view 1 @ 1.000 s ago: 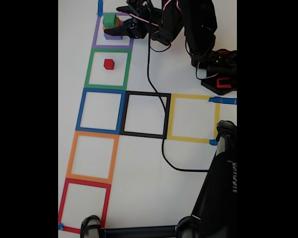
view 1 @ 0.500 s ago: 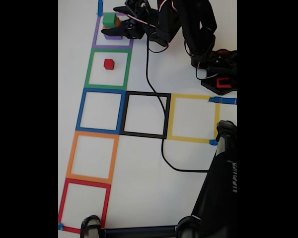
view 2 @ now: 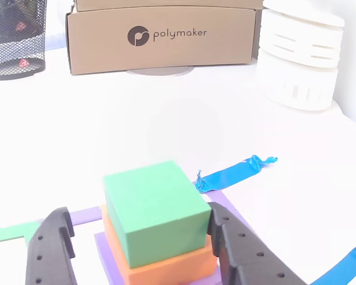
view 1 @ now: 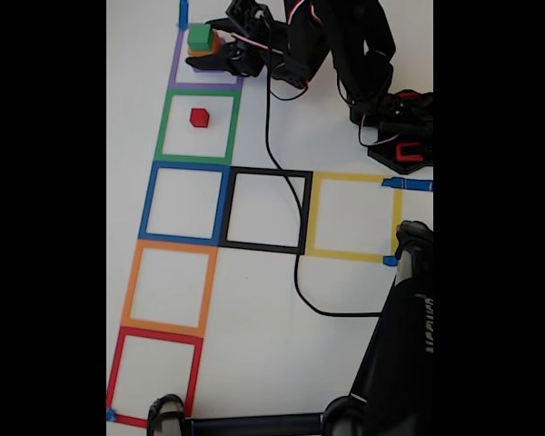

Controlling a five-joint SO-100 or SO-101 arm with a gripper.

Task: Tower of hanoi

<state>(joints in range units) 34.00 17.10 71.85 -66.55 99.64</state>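
Inside the purple tape square (view 1: 176, 71) at the top of the fixed view stands a stack: a green cube (view 1: 199, 36) (view 2: 151, 211) on an orange cube (view 1: 216, 41) (view 2: 166, 267) on a purple cube (view 2: 107, 252). My black gripper (view 1: 203, 45) (view 2: 143, 249) is open, one finger on each side of the stack at about the height of the orange cube. The left finger (view 2: 50, 249) stands clear of the cubes, while the right finger (view 2: 237, 249) is close to them. A small red cube (view 1: 199, 117) sits alone in the green tape square (view 1: 162, 127).
Blue (view 1: 149, 202), black (view 1: 265, 172), yellow (view 1: 350, 178), orange (view 1: 132, 286) and red (view 1: 116, 372) tape squares lie on the white table. A black cable (view 1: 295, 236) crosses it. A black stand (view 1: 400, 345) rises at lower right. Beyond the stack are a cardboard box (view 2: 160, 38), a white spool (view 2: 299, 56) and a mesh cup (view 2: 15, 35).
The gripper has moved left over the last second, so its fingers now reach along both sides of the stack. The cubes have not moved.
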